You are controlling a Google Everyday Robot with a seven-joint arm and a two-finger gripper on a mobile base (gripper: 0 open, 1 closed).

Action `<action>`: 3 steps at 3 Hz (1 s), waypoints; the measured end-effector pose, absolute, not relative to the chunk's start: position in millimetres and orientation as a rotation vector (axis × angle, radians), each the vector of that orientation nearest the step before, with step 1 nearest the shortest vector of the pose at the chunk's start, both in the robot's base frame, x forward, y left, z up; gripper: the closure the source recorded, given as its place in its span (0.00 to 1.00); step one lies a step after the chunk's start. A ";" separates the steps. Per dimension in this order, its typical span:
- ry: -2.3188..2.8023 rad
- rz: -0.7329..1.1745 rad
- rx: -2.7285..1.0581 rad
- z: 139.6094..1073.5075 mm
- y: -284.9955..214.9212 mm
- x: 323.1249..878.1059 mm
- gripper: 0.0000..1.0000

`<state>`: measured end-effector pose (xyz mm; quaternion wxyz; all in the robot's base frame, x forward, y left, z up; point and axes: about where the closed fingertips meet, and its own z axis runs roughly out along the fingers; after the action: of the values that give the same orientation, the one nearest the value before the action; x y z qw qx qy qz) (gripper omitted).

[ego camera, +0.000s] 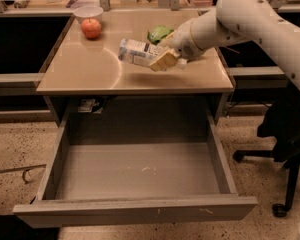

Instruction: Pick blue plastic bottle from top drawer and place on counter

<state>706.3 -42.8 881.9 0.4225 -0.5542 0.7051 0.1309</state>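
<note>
In the camera view the end effector (165, 60) is clenched on the blue plastic bottle (136, 52), which lies sideways over the bench (90, 74) and points toward 9 o'clock. The top drawer (135, 211) stands open at the bench's 6 o'clock. An apple (91, 28) sits at the bottle's 10 o'clock.

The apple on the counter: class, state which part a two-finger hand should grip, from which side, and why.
Grip the apple across its widest middle, coming from above and squeezing its left and right sides. It is round, and the white bowl sits close behind it, crowding a front-back pinch. The hand is over the counter, holding the blue plastic bottle sideways.
</note>
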 end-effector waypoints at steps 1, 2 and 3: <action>1.780 0.374 -1.406 871.3 -28.5 731.7 1.00; 1.823 0.501 -1.454 847.9 -8.7 745.1 1.00; 1.852 0.622 -1.523 828.3 5.9 737.5 1.00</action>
<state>737.5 5.9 828.3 0.3259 -0.5813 0.7067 0.2374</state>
